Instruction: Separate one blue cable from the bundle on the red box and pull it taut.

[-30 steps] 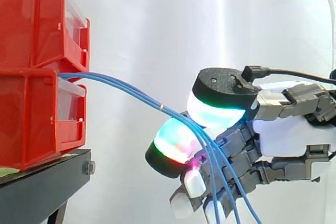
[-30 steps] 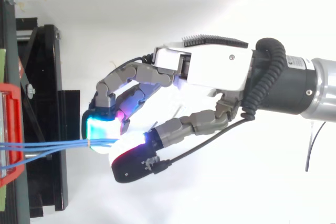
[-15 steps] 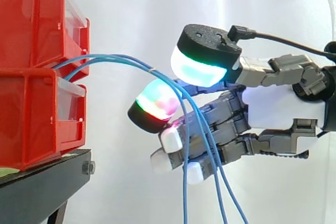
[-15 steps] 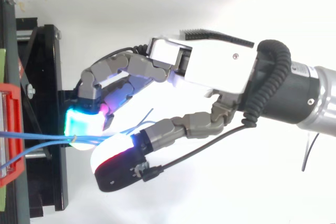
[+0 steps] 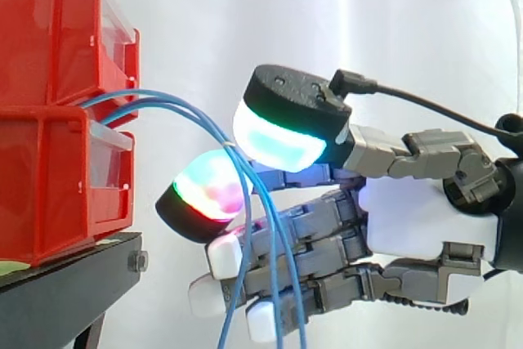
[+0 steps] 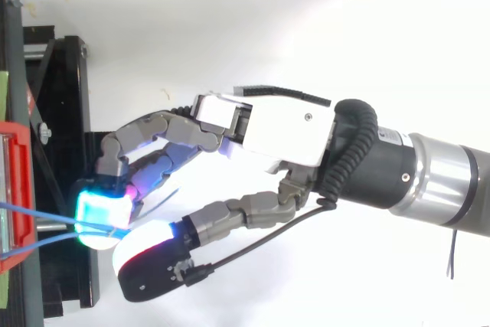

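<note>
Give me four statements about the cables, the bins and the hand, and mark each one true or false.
1. The blue cables run from the red bins to the hand. True.
2. The cables are pulled tight in a straight line. False: they arch over and hang slack below the hand.
3. The hand pinches the cables between two of its pads. True.
4. The bins rest on a white table. False: they rest on a black stand.
</note>
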Available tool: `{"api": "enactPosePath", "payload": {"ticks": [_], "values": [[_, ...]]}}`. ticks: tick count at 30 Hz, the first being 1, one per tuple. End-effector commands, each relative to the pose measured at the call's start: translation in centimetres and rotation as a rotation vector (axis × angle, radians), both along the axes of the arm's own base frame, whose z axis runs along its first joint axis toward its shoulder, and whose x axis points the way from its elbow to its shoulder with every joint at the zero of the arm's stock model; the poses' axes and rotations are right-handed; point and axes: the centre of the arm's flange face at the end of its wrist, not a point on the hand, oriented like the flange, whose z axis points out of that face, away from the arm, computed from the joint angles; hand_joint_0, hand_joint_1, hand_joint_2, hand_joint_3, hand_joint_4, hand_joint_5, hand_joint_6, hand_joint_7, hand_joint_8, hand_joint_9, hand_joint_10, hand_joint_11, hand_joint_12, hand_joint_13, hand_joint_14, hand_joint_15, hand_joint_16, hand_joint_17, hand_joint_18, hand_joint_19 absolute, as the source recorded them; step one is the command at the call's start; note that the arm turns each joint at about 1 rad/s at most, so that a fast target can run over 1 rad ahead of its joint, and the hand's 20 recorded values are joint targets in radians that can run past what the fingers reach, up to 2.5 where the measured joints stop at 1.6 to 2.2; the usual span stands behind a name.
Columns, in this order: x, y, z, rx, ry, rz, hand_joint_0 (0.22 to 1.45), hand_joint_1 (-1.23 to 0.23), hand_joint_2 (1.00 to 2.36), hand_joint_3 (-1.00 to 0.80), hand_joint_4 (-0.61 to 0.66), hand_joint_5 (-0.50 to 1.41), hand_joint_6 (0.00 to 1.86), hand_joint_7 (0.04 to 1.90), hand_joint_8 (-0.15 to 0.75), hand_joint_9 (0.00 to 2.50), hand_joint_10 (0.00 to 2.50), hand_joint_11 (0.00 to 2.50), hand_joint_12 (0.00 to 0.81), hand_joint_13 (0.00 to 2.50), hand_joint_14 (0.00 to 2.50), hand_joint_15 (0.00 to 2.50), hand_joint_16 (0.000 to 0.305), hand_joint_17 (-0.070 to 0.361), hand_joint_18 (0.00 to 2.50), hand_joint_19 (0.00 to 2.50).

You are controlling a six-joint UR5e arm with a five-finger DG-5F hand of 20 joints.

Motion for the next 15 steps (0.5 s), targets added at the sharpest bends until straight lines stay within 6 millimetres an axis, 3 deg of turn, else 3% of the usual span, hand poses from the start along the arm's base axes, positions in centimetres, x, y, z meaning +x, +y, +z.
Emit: {"api": "enactPosePath", "payload": {"ticks": [1,9,15], "values": [[-0.3,0.3,-0.5,0.018,0.032,0.005,0.59,-0.72,1.01,-0.31,0.11,-0.14,0.80,1.04,0.320,0.89,0.01,0.53,0.334,0.78,0.01,0.34,0.041,0.093,0.82,0.49],[-0.5,0.4,-0.5,0.046,0.040,0.013,0.60,-0.78,1.01,-0.19,0.10,-0.15,0.86,0.97,0.342,0.89,0.01,0.52,0.359,0.81,0.01,0.33,0.045,0.102,0.87,0.45],[-1.5,-0.1,2.2,0.098,0.063,0.034,0.65,-0.92,1.02,-0.23,0.04,-0.18,0.89,0.92,0.313,0.82,0.01,0.55,0.332,0.78,0.01,0.34,0.040,0.091,0.84,0.45]]}}
